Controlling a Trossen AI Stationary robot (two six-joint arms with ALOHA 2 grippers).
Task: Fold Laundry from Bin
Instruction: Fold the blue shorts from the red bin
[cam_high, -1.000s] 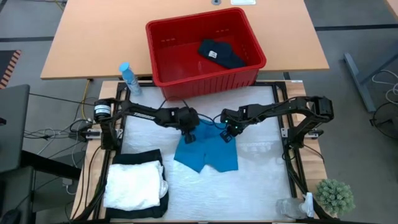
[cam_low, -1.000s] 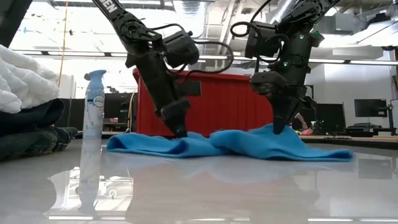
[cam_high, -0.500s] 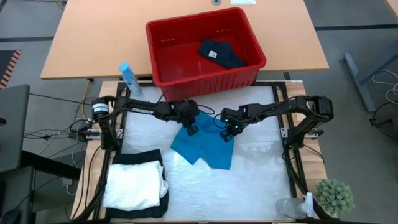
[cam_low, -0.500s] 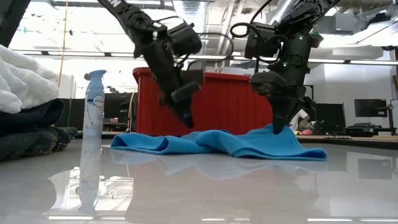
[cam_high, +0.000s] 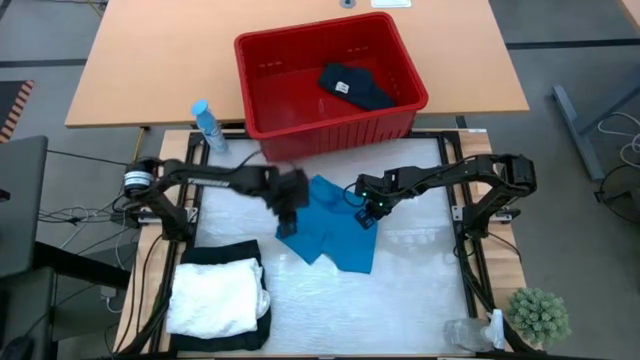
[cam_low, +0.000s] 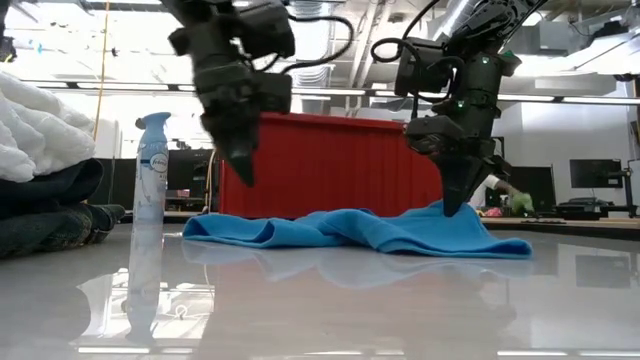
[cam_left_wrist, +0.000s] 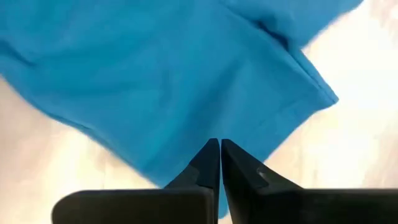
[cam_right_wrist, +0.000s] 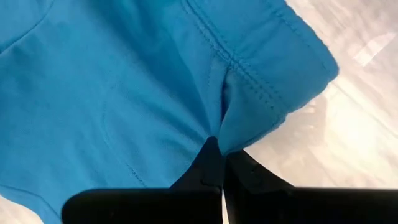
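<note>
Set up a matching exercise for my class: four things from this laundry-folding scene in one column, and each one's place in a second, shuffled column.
Things:
1. blue shorts
2. dark garment
3. white crinkled cloth
4. spray bottle

Places:
A. inside the red bin
B. on top of folded black garments at the table's corner
C. standing beside the bin, off its corner
D. spread on the table, pinched by the right gripper

Pairs: 1-D, 2-A, 3-B, 4-C

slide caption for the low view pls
Right claw pins the blue garment on the table while the shut left claw hangs above it, before the red bin.
</note>
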